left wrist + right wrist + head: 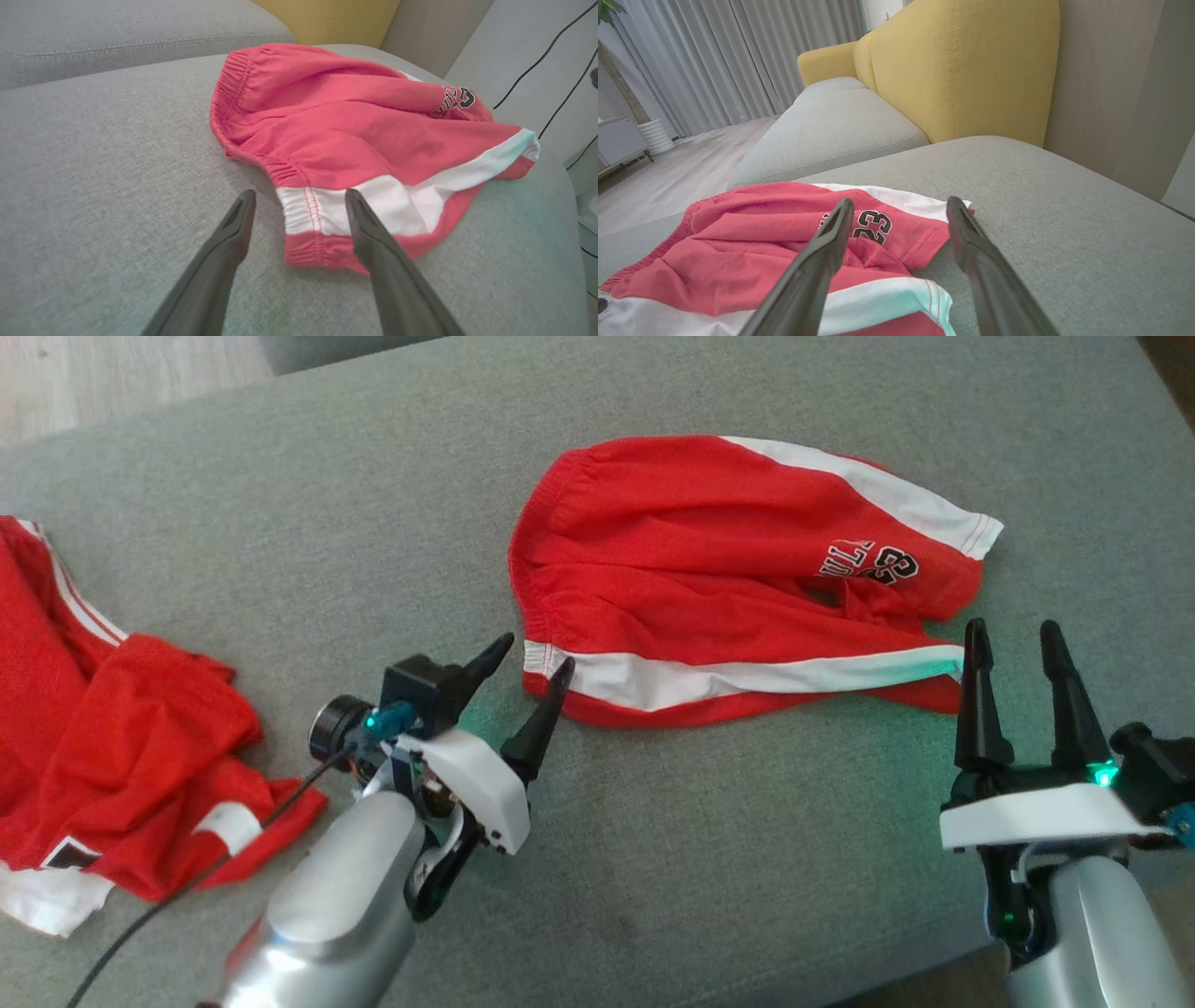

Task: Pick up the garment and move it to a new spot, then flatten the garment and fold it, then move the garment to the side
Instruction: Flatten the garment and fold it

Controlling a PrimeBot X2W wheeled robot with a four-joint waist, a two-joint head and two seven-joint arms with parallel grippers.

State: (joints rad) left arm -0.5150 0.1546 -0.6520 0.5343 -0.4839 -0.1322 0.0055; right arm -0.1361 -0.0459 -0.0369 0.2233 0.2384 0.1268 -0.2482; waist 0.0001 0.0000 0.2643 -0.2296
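In the head view, one pair of red shorts [728, 569] lies rumpled on the grey cushion [747, 859]. The left gripper [538, 651] is near the waistband corner and the right gripper [1013, 627] by the leg hem, both jaws spread wide and empty. A red jersey [121, 747] lies well apart, making two garments. The left wrist view shows the white stripe at the elastic waistband, probably the firmest pinch. The right wrist view shows the hem; the cloth looks light, limp and likely to sag.

Head looks down from above; low, close wrist views share the shorts [709, 569].
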